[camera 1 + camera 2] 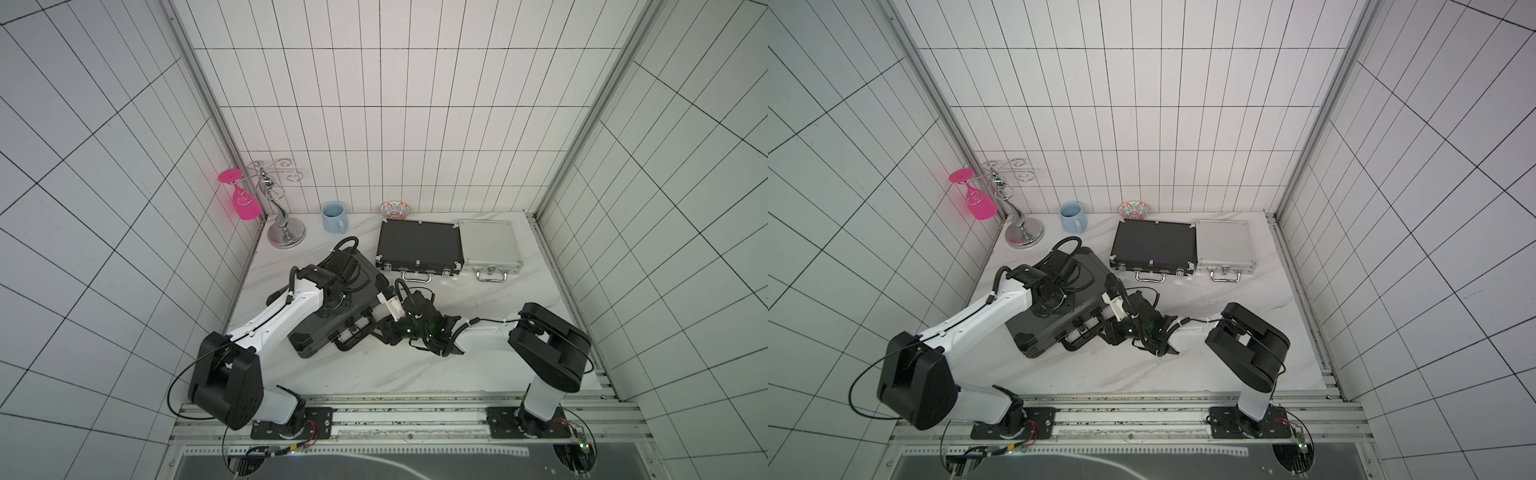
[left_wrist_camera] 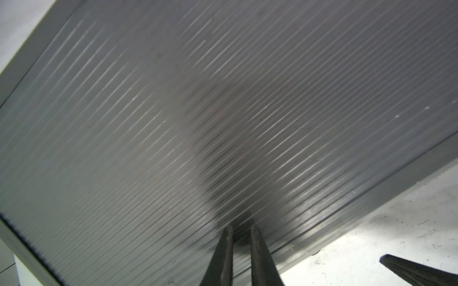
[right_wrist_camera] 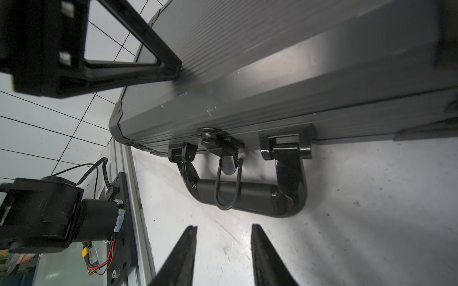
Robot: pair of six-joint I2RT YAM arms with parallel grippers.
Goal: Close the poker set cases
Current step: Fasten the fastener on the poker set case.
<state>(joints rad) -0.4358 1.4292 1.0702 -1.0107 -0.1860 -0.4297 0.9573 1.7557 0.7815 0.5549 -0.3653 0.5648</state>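
The large ribbed black case (image 1: pixel 320 332) (image 1: pixel 1034 328) lies at an angle left of the middle with its lid down. My left gripper (image 2: pixel 241 230) presses its tips onto the ribbed lid (image 2: pixel 223 111), jaws shut to a narrow slit with nothing between them. One of its fingers (image 3: pixel 158 49) shows on the lid in the right wrist view. My right gripper (image 3: pixel 223 226) (image 1: pixel 385 332) stands open just above the table, facing the case's handle (image 3: pixel 247 195) and short of it. A latch (image 3: pixel 226 158) dangles its wire loop over the handle. The medium black case (image 1: pixel 419 247) and the small silver case (image 1: pixel 490 249) lie shut at the back.
At the back left stands a chrome glass rack (image 1: pixel 284 232) with a pink glass (image 1: pixel 243 199) hanging from it. A blue mug (image 1: pixel 333 216) and a patterned bowl (image 1: pixel 395 209) sit along the back wall. Aluminium rails (image 1: pixel 415 405) border the white marble table (image 1: pixel 478 299).
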